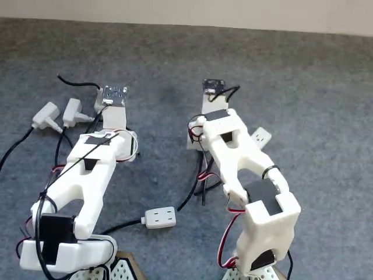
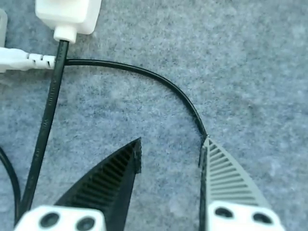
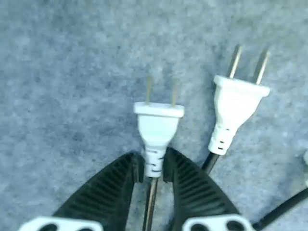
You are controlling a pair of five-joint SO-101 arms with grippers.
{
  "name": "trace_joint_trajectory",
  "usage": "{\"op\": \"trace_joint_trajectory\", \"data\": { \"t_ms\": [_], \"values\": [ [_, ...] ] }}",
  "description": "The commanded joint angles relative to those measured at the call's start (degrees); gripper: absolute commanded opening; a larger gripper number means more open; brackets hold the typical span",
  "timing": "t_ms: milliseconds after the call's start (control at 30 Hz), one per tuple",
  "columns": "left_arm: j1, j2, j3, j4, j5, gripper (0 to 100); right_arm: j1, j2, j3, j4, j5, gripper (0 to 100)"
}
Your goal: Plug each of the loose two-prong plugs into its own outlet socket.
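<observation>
White two-prong plastic plug (image 3: 158,125) is clamped at its neck by the right tool (image 3: 154,166), prongs aimed straight ahead; white socket strip (image 1: 159,217) is seen at seven o'clock, behind the tool.

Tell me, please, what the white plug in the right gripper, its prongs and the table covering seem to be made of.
The white plug looks like moulded plastic: smooth, faintly glossy, with a ribbed neck. Its prongs look like metal: thin flat blades with a dull brassy sheen. The table covering seems to be grey carpet or felt: matte and fuzzy.
</observation>
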Motion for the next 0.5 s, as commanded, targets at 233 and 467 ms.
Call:
{"op": "trace_joint_trajectory", "data": {
  "t_ms": [233, 467],
  "values": [
    [0.8, -0.3, -0.1, -0.9, 0.1, 21, 1.5, -1.4, -5.1, 11.3, 18.7, 0.6],
    [-1.1, -0.8, -1.0, 0.7, -4.4, 21, 1.7, -0.9, -36.4, 46.1, 39.7, 0.5]
  ]
}}
